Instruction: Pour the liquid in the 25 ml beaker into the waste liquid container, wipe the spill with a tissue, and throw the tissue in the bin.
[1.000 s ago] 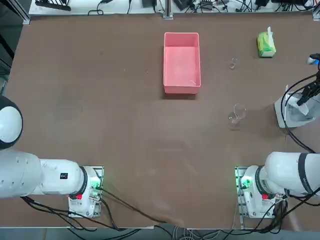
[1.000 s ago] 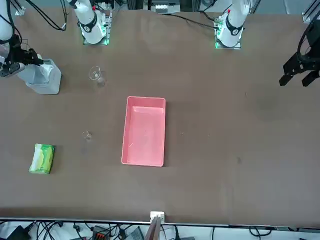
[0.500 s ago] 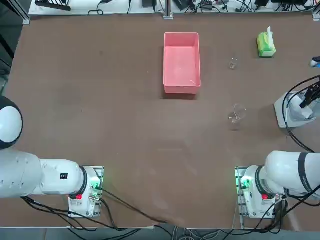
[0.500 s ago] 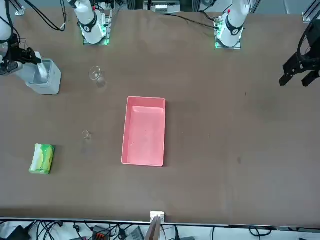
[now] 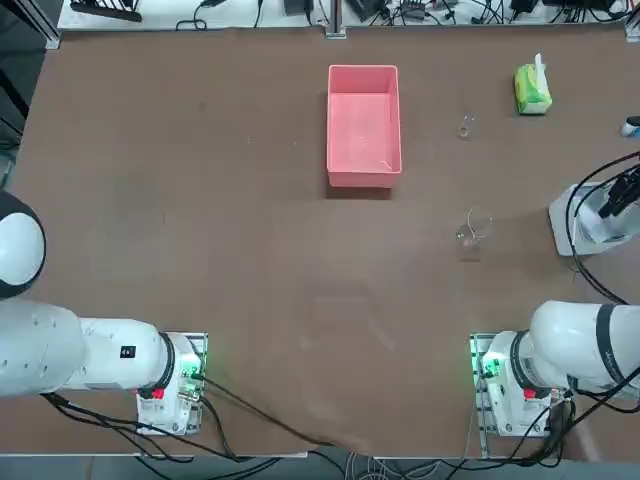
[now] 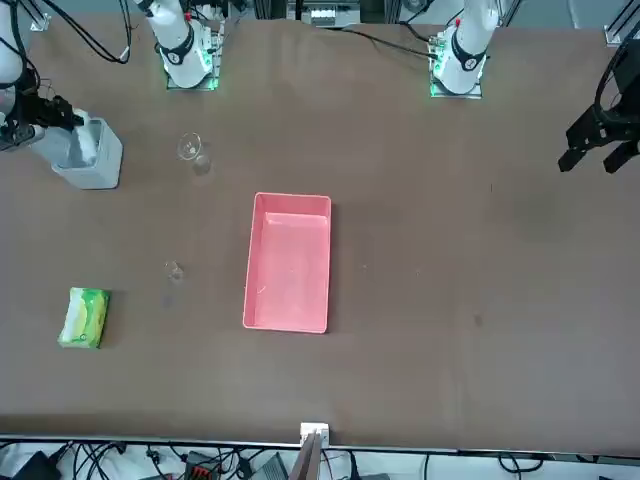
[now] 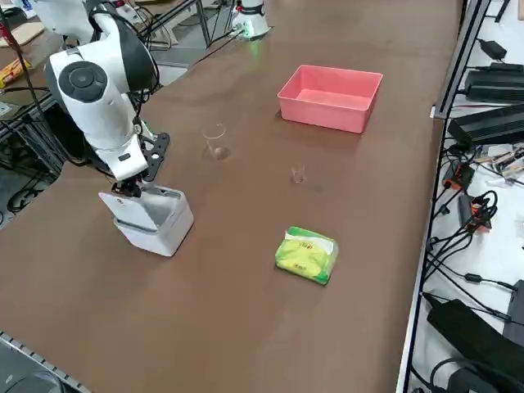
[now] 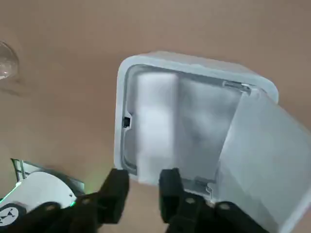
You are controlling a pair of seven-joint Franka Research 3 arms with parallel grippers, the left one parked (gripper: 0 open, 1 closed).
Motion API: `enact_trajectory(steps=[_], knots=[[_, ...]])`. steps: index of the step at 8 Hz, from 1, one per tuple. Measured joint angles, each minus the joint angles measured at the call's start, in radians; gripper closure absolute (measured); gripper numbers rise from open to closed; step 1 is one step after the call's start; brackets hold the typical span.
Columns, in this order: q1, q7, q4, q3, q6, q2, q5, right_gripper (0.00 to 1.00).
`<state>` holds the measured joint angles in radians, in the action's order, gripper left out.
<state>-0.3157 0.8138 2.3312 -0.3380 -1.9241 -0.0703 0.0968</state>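
My right gripper [image 8: 144, 177] hovers just above the bin [image 8: 194, 65], a light grey box at the table's right edge [image 5: 575, 228], and its fingers stand apart with nothing between them. A white mass [image 8: 153, 124] lies inside the bin; it looks like the tissue. The tiny 25 ml beaker [image 5: 466, 126] stands upright between the pink waste liquid container [image 5: 364, 72] and the tissue pack. No liquid can be made out in it or on the table. In the right side view the gripper [image 7: 127, 187] sits right over the bin's [image 7: 155, 225] open top.
A larger glass beaker [image 5: 474, 228] stands left of the bin. The yellow-green tissue pack [image 5: 532, 90] lies at the far right corner. Cables from the right arm loop over the table edge by the bin.
The right gripper's fingers have parted above the bin. The arm has shifted slightly toward the table's right edge. The white tissue has gone from the gripper into the bin. Nothing else moved.
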Motion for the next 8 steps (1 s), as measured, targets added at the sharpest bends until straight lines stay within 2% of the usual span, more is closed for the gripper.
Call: enact_trajectory(steps=[2, 3, 4, 6, 8], knots=[[0.0, 0.0, -0.003, 0.001, -0.018, 0.0, 0.0, 0.14], [0.002, 0.0, -0.015, 0.005, -0.025, -0.001, 0.0, 0.01], [0.004, 0.0, -0.041, 0.015, -0.029, -0.002, -0.001, 0.0], [0.014, -0.046, -0.126, 0.07, -0.021, -0.003, -0.002, 0.0], [0.029, -0.073, -0.207, 0.096, 0.039, -0.003, -0.023, 0.0]])
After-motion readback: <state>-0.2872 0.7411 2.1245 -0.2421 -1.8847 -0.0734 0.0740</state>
